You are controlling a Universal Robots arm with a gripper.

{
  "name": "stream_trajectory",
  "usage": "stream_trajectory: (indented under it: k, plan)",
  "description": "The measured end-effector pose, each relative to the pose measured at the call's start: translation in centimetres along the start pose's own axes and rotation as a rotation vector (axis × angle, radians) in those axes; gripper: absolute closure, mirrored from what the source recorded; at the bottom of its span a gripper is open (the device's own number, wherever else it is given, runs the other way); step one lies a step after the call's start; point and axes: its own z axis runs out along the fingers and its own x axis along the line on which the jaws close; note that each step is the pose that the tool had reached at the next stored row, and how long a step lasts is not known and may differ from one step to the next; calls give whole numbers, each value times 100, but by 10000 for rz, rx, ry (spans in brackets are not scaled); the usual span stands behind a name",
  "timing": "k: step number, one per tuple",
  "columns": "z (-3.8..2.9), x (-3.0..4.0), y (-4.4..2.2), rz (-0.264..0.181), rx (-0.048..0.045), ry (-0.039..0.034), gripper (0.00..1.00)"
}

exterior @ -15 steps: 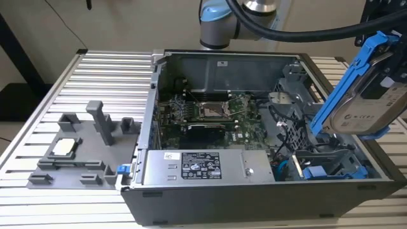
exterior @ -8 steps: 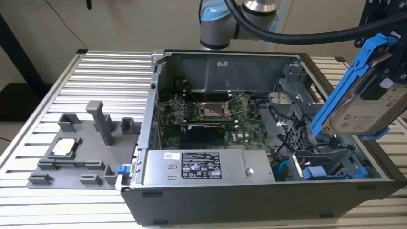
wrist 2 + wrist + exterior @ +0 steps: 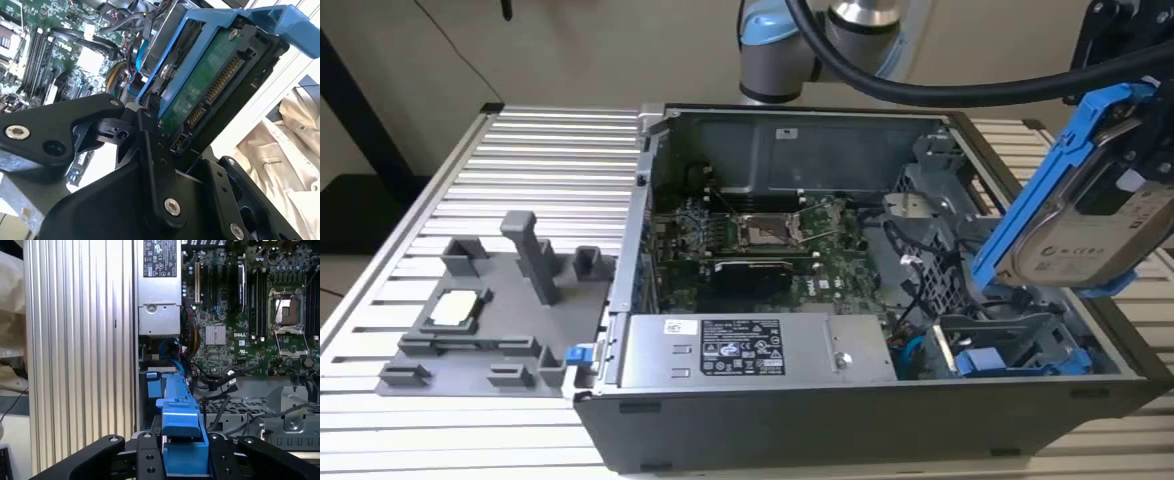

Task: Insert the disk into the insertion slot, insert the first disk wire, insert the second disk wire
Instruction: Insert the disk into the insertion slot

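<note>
In the exterior view the jaws are clamped on the disk [image 3: 1101, 225], holding it tilted in the air over the insertion slot [image 3: 1007, 345].

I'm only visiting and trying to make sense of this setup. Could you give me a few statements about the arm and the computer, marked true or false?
1. The end effector is clamped on the disk in its blue frame. True.
2. The disk sits inside the drive bay. False: it hangs tilted in the air above the case, over the side at the exterior view's right.
3. The case is open, with the green circuit board in plain sight. True.
4. The grey power box lies outside the case on the table. False: it sits inside the case, along its near wall.
</note>
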Motion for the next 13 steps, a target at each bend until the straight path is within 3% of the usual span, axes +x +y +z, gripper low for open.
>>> stream_trajectory:
  k: [6, 13]
  plan:
    - [35, 66, -2, -1, -1, -8, 67]
    - [81, 71, -3, -1, -2, -7, 67]
